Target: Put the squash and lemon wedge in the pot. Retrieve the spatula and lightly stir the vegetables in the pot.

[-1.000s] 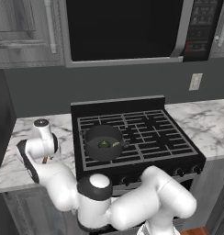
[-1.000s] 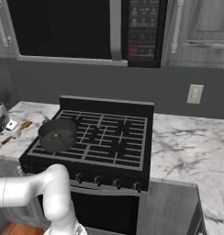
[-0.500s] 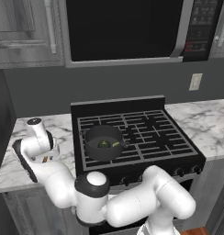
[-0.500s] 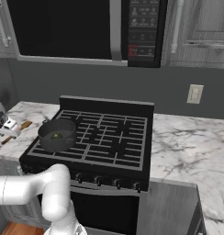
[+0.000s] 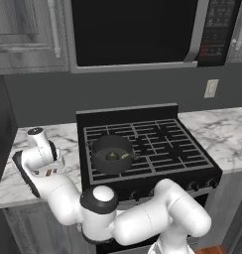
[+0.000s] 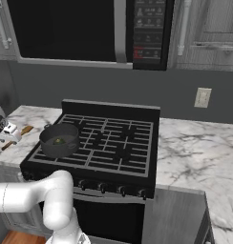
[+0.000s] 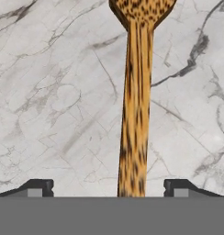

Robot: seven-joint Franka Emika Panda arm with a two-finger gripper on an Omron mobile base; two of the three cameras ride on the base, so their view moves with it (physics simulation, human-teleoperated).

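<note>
Close over white marbled desk (image 7: 54,101), black fingers (image 7: 38,186) spread wide, straddling slender light-brown wooden spatula (image 7: 136,105), gripping nothing. Spatula flat on desk left of black gas stove (image 6: 113,143). Farther: squat dark grey pot (image 5: 112,154) on stove's front-left grate, dark green squash (image 5: 112,156) inside.

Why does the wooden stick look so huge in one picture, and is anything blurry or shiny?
Hand view: the camera sits very close, so the speckled light-brown wooden spatula looks giant, sharp, lying between the open jaws. Left base view: even flat light, no glare on the squat dark grey metal pot. Right base view: the spatula is tiny and slightly soft.
</note>
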